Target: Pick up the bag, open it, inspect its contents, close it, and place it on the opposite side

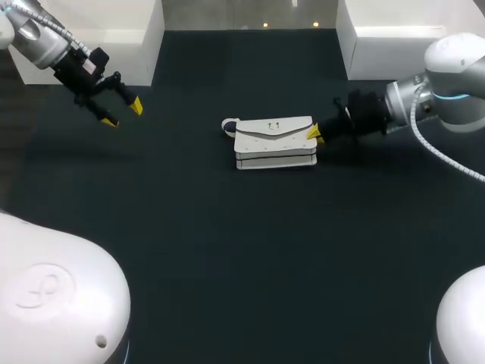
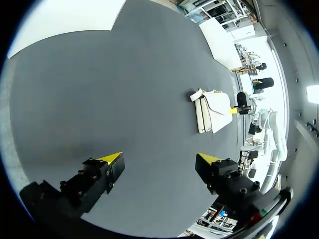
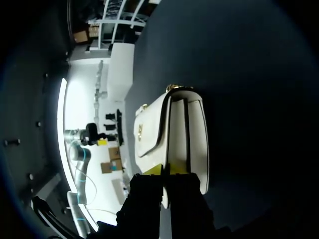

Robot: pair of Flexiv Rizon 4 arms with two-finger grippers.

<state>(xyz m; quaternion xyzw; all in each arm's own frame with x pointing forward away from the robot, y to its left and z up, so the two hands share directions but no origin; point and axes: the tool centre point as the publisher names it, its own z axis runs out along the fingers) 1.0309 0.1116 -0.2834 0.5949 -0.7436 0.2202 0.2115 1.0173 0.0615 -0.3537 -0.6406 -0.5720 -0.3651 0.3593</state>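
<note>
You cannot see into the bag [image 1: 274,144]: its flap [image 1: 273,127] is down. The right gripper [image 3: 164,170] hides only a small part of its right end.

The bag [image 1: 274,140] is plain white, with a small gold-coloured clasp [image 3: 141,130] on its flap. The table [image 1: 227,250] is a uniform dark grey-green, unpatterned. The left gripper [image 1: 123,114] and right gripper [image 1: 314,135] are black, each with 2 bright yellow tips.

White bag [image 3: 195,139] on the dark table [image 3: 244,74], its flap bearing a gold clasp. The right gripper [image 3: 165,170] meets the bag's right end, yellow tips close together, a thin white edge pinched between them.
</note>
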